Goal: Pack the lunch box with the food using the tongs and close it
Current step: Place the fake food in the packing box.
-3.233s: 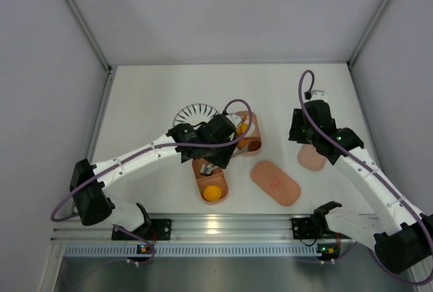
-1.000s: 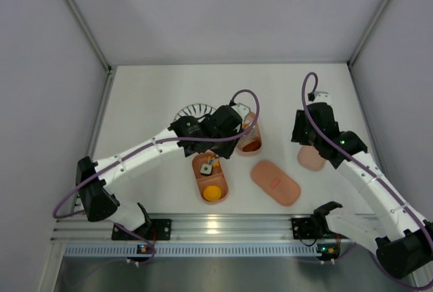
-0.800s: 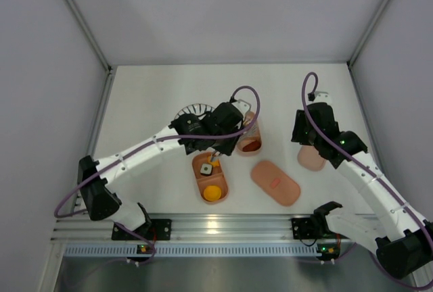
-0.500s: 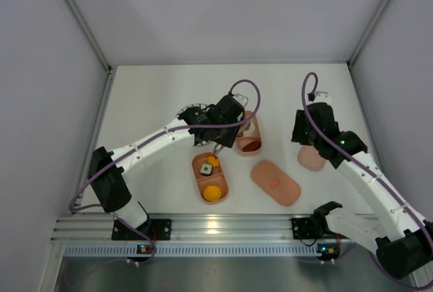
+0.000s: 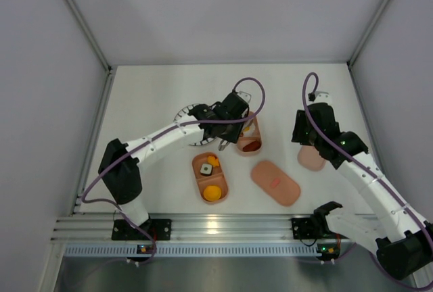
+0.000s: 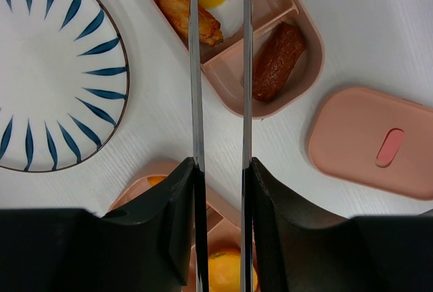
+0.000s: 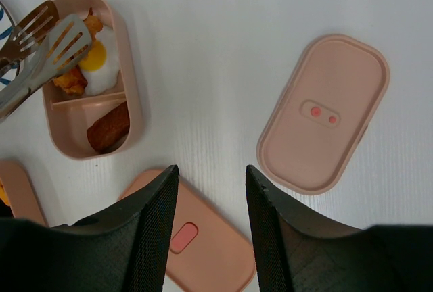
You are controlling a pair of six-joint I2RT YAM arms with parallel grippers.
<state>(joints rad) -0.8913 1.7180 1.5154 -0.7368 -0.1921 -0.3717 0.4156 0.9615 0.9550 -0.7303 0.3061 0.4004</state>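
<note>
Slim steel tongs (image 6: 194, 69), stiff yet springy and probably slick, reach over the lunch box's far tray (image 6: 316, 59), squeezed across both arms, the sensible hold, by the left gripper (image 6: 221, 170). The right gripper (image 7: 208, 190) hovers parted and empty near the red-spotted lid (image 7: 325, 113).

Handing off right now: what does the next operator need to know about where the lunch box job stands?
Grippers: the left gripper is shut on the tongs, whose tips are over the far tray with nothing seen between them. The right gripper is open and empty.
Done: the far tray holds a fried egg, fried pieces and a brown piece. The near tray holds orange pieces and a dark one.
No food shows on the visible part of the plate.
Left: both lids lie loose, the red-mark lid and the spotted lid. Probably set the tongs down, stack the trays and close.
</note>
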